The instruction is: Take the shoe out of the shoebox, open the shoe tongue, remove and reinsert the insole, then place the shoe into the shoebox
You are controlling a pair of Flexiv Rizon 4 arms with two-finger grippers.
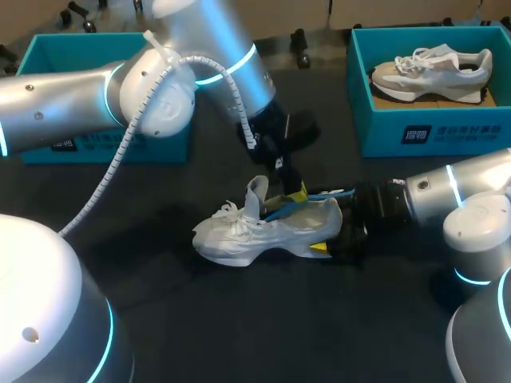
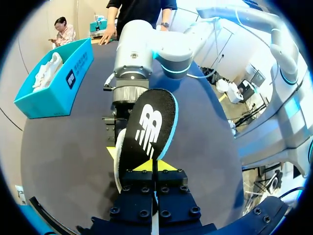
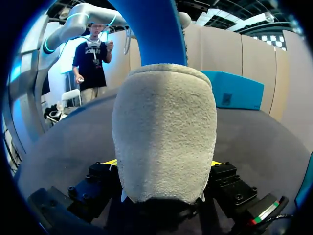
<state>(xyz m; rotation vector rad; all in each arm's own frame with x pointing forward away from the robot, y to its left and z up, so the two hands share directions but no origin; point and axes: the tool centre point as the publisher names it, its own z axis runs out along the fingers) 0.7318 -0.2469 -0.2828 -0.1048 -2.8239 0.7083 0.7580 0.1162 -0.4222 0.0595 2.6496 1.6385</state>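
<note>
while the right gripper (image 3: 163, 162) clamps the shoe (image 1: 255, 231), the left gripper (image 2: 154, 166) pinches the insole (image 2: 146, 127).

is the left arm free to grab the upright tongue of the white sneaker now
Probably not: the left gripper is shut on the black, blue-edged insole, so its fingers are taken, though the white sneaker's tongue stands unblocked nearby.

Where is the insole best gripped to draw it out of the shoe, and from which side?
Probably the free end of the insole, from above the shoe: only that end sticks out of the opening, and it is thin, so pinch its flat faces.
</note>
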